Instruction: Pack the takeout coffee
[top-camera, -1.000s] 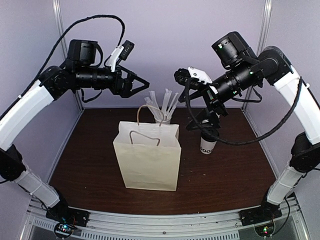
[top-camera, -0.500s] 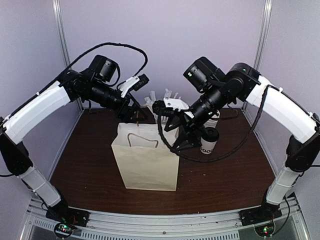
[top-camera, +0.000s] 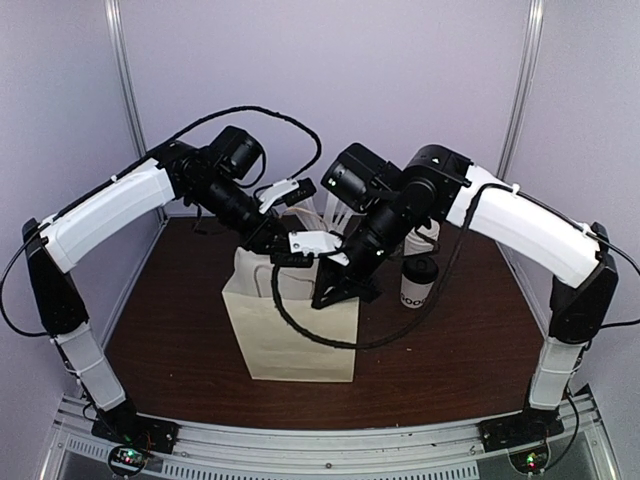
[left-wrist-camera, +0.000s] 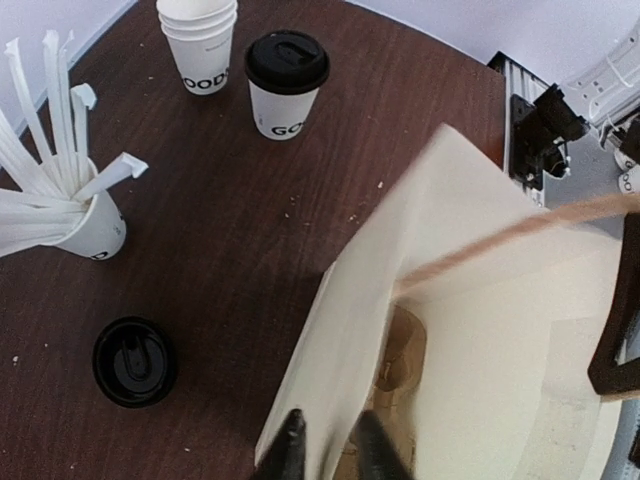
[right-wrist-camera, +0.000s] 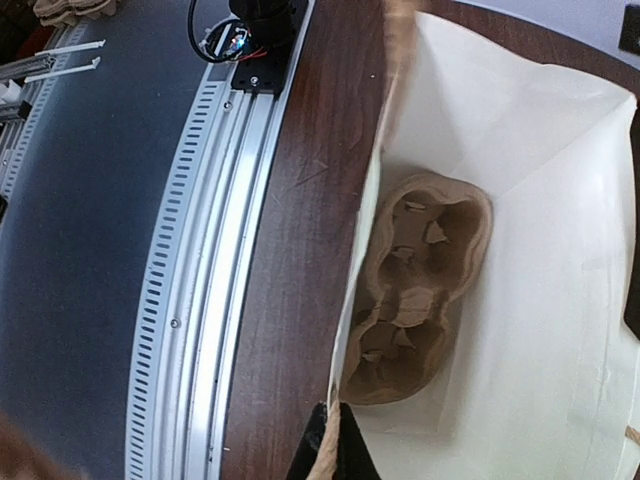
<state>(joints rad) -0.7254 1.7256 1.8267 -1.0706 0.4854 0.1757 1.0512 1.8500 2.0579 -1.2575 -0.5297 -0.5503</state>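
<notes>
The takeout coffee (left-wrist-camera: 287, 85) stands upright on the tabletop (left-wrist-camera: 230, 250), black lid fitted, just beside the stack of lidless cups (left-wrist-camera: 200, 40). It is outside the paper bag (top-camera: 290, 330) and well apart from both sets of jaws. In the top view it sits right of the bag, partly masked by the right arm.

The left gripper (left-wrist-camera: 327, 460) is at the bag's far rim. Its jaws are drawn close together, one on each side of the wall, closing on the paper. The right gripper (right-wrist-camera: 330, 450) is at the near rim. Its jaws are almost together, gripping the rim edge between them.

The bag mouth is held apart. A brown pulp cup carrier (right-wrist-camera: 425, 290) lies on the bag floor. A cup of straws (left-wrist-camera: 90, 225) and a loose black lid (left-wrist-camera: 133, 360) stand on the tabletop, apart from the coffee.
</notes>
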